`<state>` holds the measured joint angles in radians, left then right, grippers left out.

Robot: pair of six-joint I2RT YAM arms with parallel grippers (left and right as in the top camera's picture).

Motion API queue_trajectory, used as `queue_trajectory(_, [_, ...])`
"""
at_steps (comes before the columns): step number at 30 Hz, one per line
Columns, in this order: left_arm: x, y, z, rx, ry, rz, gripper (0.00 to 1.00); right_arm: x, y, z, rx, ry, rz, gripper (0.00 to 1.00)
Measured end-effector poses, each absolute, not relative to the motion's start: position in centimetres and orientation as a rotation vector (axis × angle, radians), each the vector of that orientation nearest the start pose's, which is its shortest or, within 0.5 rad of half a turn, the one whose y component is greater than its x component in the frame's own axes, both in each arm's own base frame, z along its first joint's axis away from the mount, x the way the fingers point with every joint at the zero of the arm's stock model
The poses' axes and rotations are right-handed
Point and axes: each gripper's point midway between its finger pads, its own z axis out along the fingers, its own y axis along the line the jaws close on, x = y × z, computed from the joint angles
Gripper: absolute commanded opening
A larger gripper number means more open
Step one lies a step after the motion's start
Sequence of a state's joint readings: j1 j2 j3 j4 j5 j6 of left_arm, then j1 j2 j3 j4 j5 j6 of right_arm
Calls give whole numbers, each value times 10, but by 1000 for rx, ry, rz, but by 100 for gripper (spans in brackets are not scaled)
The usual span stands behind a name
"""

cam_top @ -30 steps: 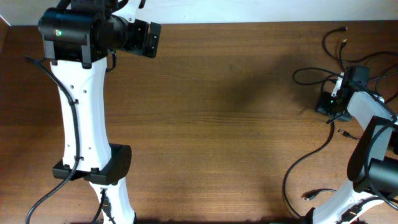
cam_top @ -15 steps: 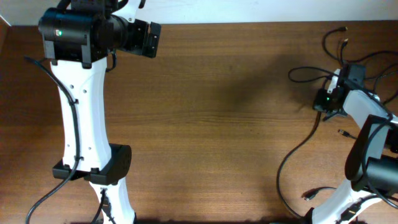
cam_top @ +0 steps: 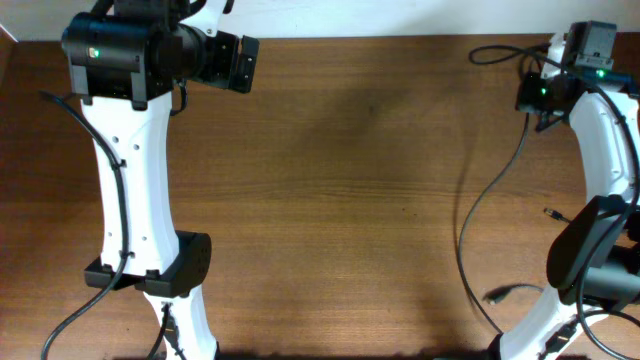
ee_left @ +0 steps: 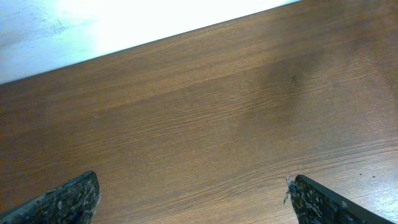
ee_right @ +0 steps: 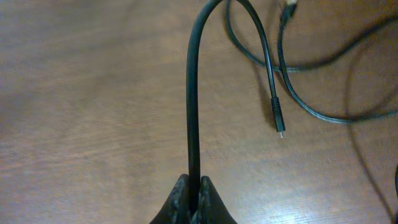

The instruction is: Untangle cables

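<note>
My right gripper (ee_right: 194,194) is shut on a thin black cable (ee_right: 193,112) that rises straight out of the jaws and arcs over. In the overhead view the right gripper (cam_top: 533,97) is at the far right of the table, and the held cable (cam_top: 478,205) hangs from it and trails toward the near edge, ending by a plug (cam_top: 497,293). Other cables (ee_right: 311,107) lie on the wood below, one with a small metal-tipped plug (ee_right: 278,119). My left gripper (ee_left: 193,200) is open and empty over bare wood at the far left (cam_top: 240,62).
A small loose plug (cam_top: 550,212) lies near the right arm's base. A cable loop (cam_top: 492,50) sticks out at the far right edge. The white wall edge (ee_left: 124,25) borders the table's far side.
My right gripper has moved from mid-right to the far right corner, carrying the cable. The cable now stretches long across the right side. The left arm has not moved.
</note>
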<state>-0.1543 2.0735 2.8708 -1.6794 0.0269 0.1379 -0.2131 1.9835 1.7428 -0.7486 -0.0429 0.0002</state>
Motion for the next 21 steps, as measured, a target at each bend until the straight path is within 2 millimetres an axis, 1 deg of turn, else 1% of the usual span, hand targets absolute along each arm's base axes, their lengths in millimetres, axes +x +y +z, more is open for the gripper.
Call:
queue_trajectory(5, [425,-74,372,377,2424,-43,99,515,-80,156,199,2511,-11,4])
queue_trajectory(6, [425,-75,372,380,2423,-44,99,520,-73,159,185,2495,-5,4])
queue_trajectory(9, [424,-79,372,393,2422,-49,99,525,-65,162,175,2472,7,4])
queue_trajectory(13, [424,-83,372,403,2420,-52,99,529,-64,168,175,2452,9,4])
queue_trajectory(18, [424,-83,372,403,2420,-52,99,547,-66,191,166,2356,2,4])
queue_trajectory(20, [424,-83,372,403,2420,-52,99,550,-67,196,163,2335,-1,4])
queue_trajectory(21, [424,-83,372,403,2420,-52,99,551,-67,195,163,2334,-2,4])
